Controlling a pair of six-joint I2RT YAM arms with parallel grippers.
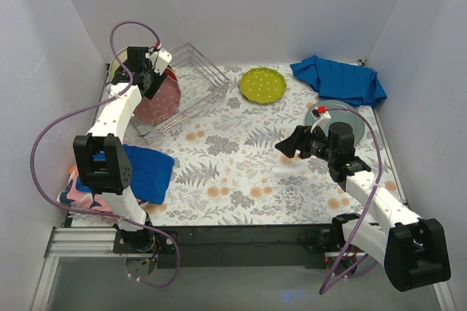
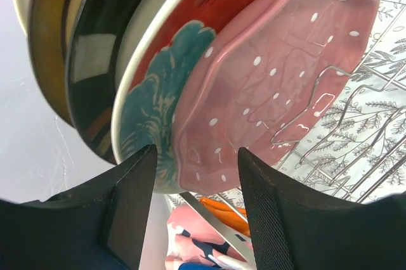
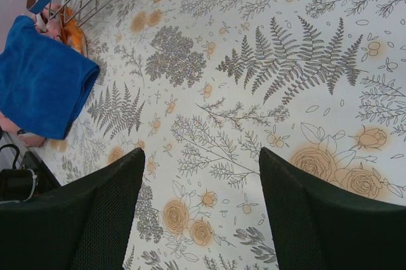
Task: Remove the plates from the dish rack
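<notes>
Step in hand: grasp of next plate. Location: silver wire dish rack (image 1: 208, 77), far-left of bench (image 1: 241, 161). At rack, left gripper (image 2: 196, 156), fingers apart, straddling rim of pink scalloped dotted plate (image 2: 273, 86), apparently unclamped. Next move: close, lift clear of wires. Unloaded: lime-green dotted plate (image 1: 263, 85), grey-teal plate (image 1: 352, 112). Mid-bench, right gripper (image 3: 200, 162) spread, empty.

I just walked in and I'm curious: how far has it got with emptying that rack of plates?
Two look done: the lime-green plate and grey-teal plate lie on the table. Now the left gripper, open, straddles the rim of the pink dotted plate in the dish rack; the right gripper hangs open, empty. Remaining: that pink one, the teal-red floral plate, the dark glossy plate and more behind.
</notes>
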